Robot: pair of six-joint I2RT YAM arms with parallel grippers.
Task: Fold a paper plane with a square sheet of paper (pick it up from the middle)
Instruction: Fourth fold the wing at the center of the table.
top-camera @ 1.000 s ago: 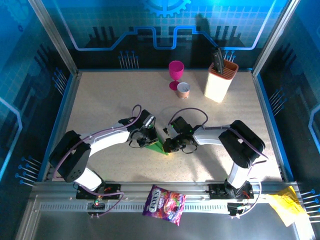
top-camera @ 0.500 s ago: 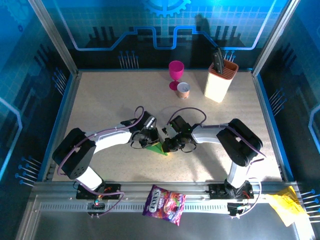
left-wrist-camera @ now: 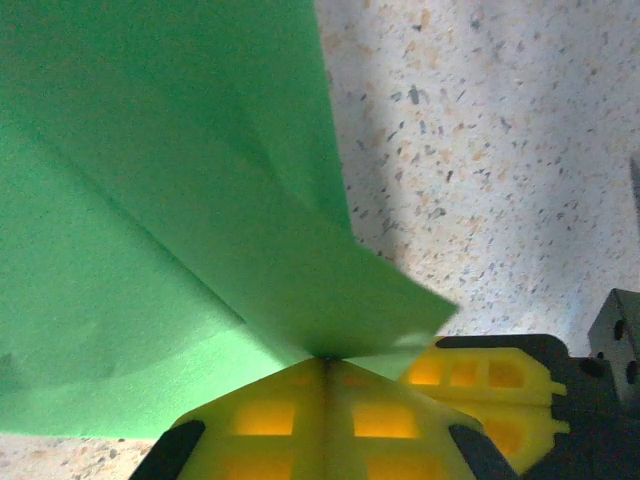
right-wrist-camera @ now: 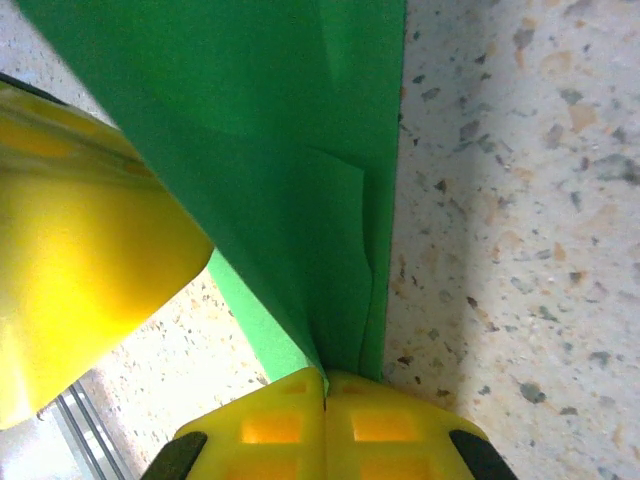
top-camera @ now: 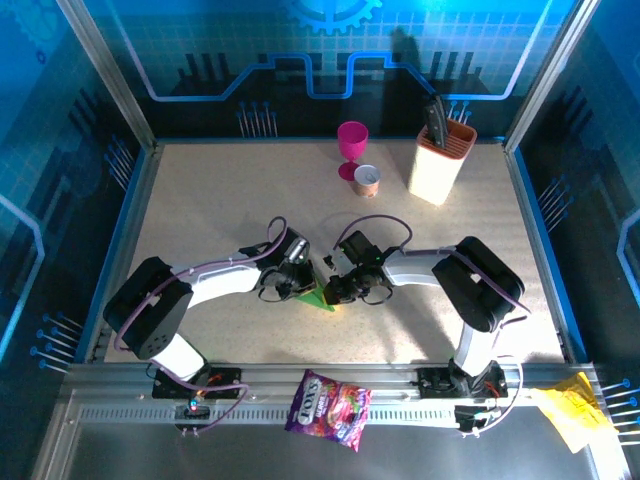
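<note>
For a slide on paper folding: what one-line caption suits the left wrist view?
Left gripper shut on the creased green paper, held over the speckled tabletop.

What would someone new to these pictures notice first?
The bright green paper in the middle of the table, pinched by both the left gripper and the right gripper, which meet over it. Next, the pink goblet and knife block at the far edge, and the purple snack bag on the near rail.

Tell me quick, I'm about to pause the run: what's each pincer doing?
Left pincer: closed on the green paper.
Right pincer: closed on the same green paper.
</note>
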